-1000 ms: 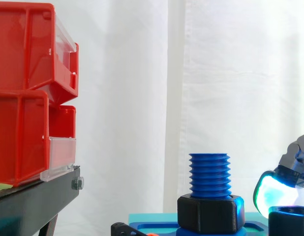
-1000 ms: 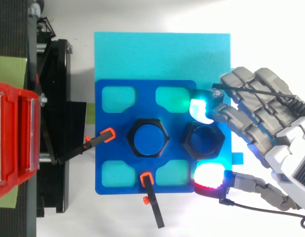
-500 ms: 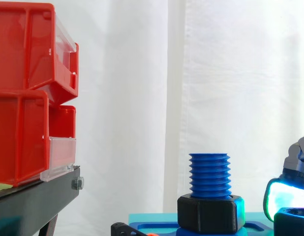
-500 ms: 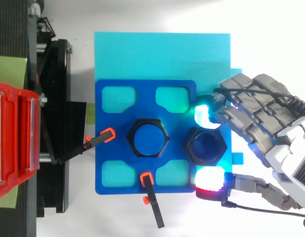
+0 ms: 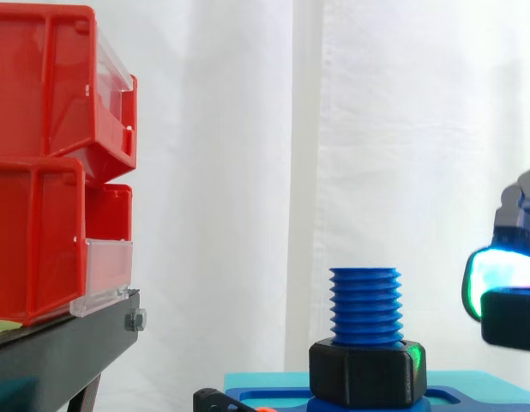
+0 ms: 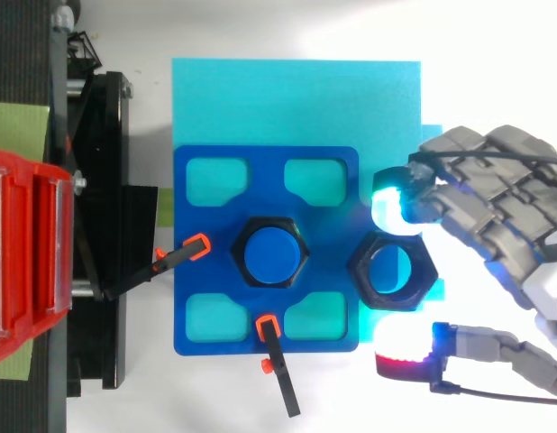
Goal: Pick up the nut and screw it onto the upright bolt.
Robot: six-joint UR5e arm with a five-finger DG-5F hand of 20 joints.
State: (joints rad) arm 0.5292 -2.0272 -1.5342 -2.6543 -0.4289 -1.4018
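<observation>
Curtain cloth [image 5: 248, 172], white, is hanging behind the upright blue bolt [image 5: 365, 305] and filling the background of the side view. Red bins [image 5: 42, 172] are sitting stacked on a black stand [image 5: 59, 352] well to the left of the bolt. A cyan mat [image 6: 296, 99] is lying under the bolt's base and reaching out past it on the top and right sides in the top view. On that mat a blue plate [image 6: 197, 221] with rounded cut-outs is carrying the bolt at its middle.

The hand [image 6: 495, 207] is reaching in from the right of the bolt, its fingers curling inward. A cyan-glowing fingertip [image 6: 387, 191] and a red-glowing thumb pad [image 6: 400, 352] are pinching the black nut [image 5: 514, 319] from opposite sides. In the side view the nut is hanging clear of the plate, to the right of the bolt and roughly level with the lower threads. From above it is showing beside the bolt, over the plate's right edge, with the mat visible through its hole.

A black hex collar [image 5: 365, 373] is sitting around the foot of the bolt. Two black clamps with orange tips, one [image 6: 175, 257] to the left of the bolt and one [image 6: 277, 361] below it in the top view, are gripping the plate.
</observation>
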